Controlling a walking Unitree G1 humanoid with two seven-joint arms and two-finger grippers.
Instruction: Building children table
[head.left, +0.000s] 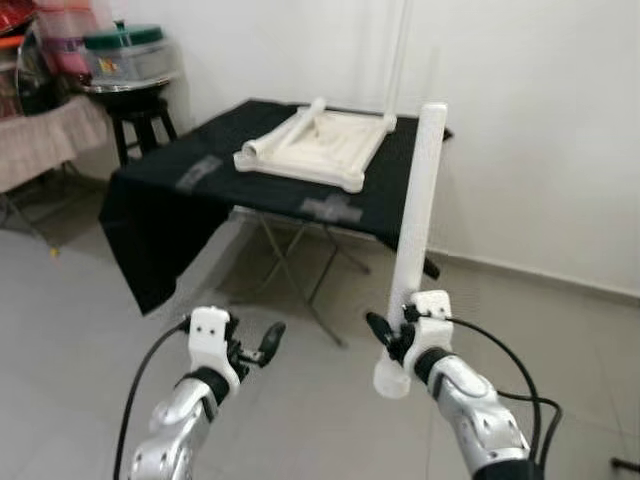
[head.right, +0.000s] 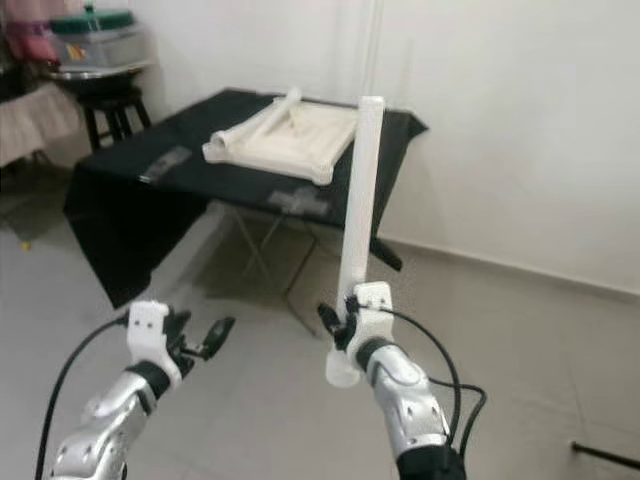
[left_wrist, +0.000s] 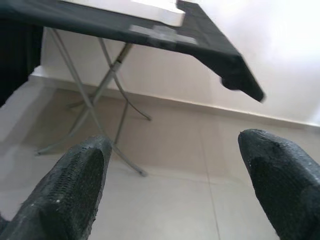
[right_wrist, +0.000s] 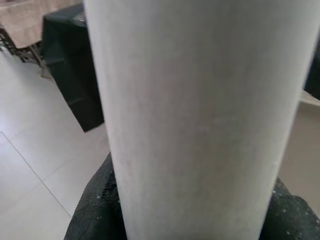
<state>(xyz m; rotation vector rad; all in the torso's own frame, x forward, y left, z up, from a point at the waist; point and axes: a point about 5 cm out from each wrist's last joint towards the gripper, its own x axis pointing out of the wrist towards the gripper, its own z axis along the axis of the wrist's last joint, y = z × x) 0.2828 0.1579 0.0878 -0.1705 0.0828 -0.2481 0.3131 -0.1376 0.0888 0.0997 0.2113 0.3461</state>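
Note:
A white children's table top lies upside down on a folding table draped in black cloth, with two loose white legs lying on it. My right gripper is shut on another long white table leg, held upright in front of me; its surface is close up in the right wrist view. My left gripper hangs open over the floor, its fingertips wide apart with nothing between them.
The folding table has thin metal crossed legs on a grey tiled floor. A black stool with containers stands at the back left beside a cloth-covered table. A white wall runs behind.

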